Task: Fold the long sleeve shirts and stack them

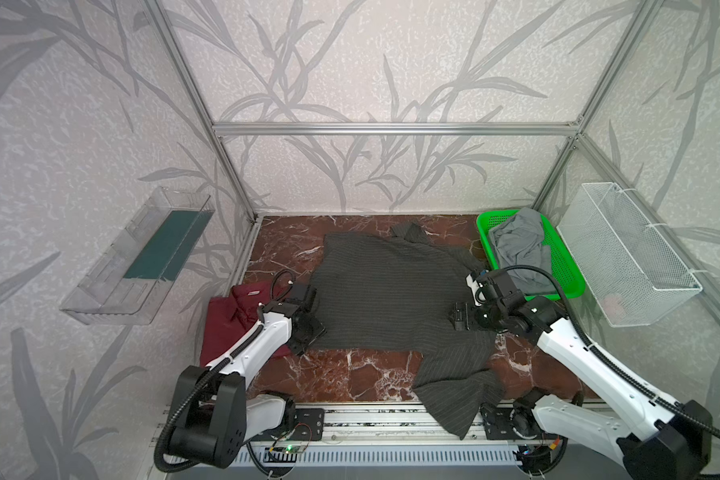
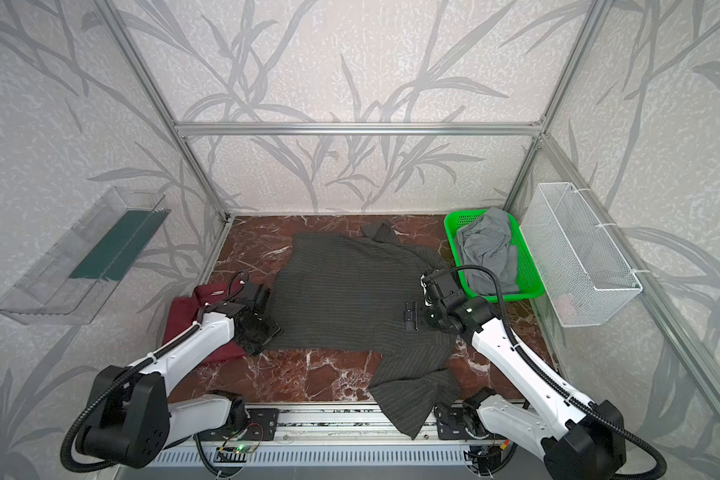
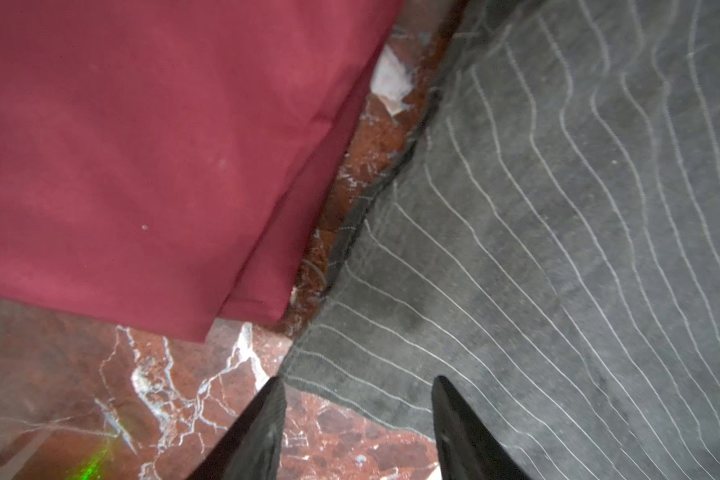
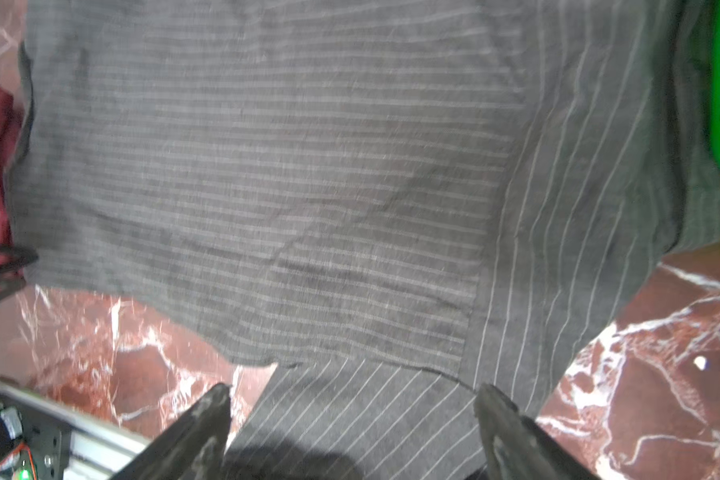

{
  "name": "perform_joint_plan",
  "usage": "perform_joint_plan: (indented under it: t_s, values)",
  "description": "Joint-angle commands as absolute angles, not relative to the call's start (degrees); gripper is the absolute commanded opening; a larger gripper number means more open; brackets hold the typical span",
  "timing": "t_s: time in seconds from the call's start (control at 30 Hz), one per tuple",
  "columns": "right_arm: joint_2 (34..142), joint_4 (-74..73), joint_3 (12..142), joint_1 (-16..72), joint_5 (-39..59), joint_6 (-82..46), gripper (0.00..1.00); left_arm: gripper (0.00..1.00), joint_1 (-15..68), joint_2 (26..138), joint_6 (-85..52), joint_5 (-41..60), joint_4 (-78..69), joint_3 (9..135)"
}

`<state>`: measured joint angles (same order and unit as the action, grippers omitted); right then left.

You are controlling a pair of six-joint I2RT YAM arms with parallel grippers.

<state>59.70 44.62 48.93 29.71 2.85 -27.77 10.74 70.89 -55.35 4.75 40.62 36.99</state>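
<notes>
Although one shirt looks finished, most of the work is judged to remain. On the red marble table (image 1: 350, 374) the grey pinstriped shirt (image 1: 391, 291) lies spread flat across the middle, unfolded, with one sleeve (image 1: 454, 399) trailing over the front edge onto the rail. Just beside its left edge, with a thin strip of table between them, the dark red shirt (image 1: 219, 320) sits as a neat folded rectangle, collar toward the back. It appears done and would serve as the base of the stack. A green basket (image 1: 562, 266) at the back right holds a crumpled pale grey garment (image 1: 516, 245); what it is cannot be told. The left claw (image 3: 358, 380) hovers with its jaws apart over the grey shirt's near left corner, gripping nothing. The right claw (image 4: 352, 388) stands wide apart above the root of the sleeve, likewise empty. Folding the grey shirt and setting it on the red one are left.
</notes>
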Motion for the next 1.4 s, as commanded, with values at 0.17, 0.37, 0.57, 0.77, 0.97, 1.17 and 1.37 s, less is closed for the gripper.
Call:
perform_joint_plan:
  t_s: [0.17,0.37,0.57,0.77,0.97,1.17,1.37]
  values:
    - [53.8,52.3,42.9,30.8,2.5,-31.2,0.91,0.59,11.2,66.9,-54.2,-4.0,40.3,34.5]
    - [52.9,56.7,43.6,35.5,-0.1,-35.4,0.91,0.57,11.3,67.3,-51.5,-7.1,36.3,32.7]
    - [50.7,63.6,42.7,35.9,0.6,-41.2,0.92,0.5,11.5,70.2,-52.9,-1.2,28.4,29.2]
    - [43.5,71.5,46.0,38.3,0.3,-42.0,0.92,0.35,11.5,72.8,-52.1,0.0,25.6,29.0]
    - [42.8,70.5,41.0,40.2,4.8,-43.5,0.92,0.23,11.4,74.8,-51.8,1.5,22.6,27.7]
    - [42.4,67.1,38.3,43.4,5.8,-45.7,0.86,0.08,11.6,74.6,-51.1,2.5,23.0,27.4]
    - [45.1,67.3,38.0,49.3,2.7,-48.0,0.81,0.0,11.5,68.9,-50.5,1.1,27.9,28.5]
